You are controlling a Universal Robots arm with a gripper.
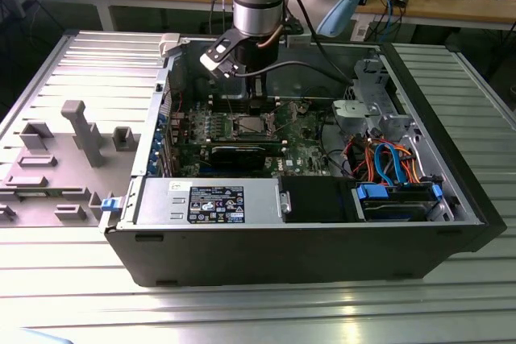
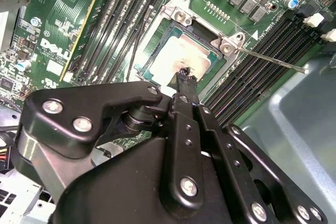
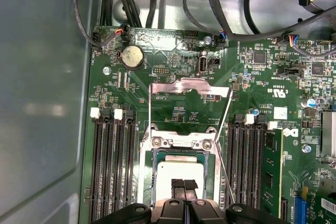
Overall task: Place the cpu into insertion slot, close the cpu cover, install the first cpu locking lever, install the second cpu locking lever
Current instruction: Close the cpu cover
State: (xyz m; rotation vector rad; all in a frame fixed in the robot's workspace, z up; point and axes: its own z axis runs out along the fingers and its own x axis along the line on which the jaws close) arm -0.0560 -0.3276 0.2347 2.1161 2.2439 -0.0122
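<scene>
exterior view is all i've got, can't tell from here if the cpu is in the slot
observer: yes, in both wrist views the cpu lies flat in the insertion slot.
operator: cover down over it
observer: no, in the first wrist view the cpu cover is swung up and open, leaving the cpu face bare.
operator: and the gripper
observer: the gripper tip is right at the cpu's face, fingers together.

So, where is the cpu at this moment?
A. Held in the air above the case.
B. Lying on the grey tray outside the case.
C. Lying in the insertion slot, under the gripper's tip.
C: in the first wrist view the cpu lies flat inside the insertion slot, with the gripper right at its face.
</scene>
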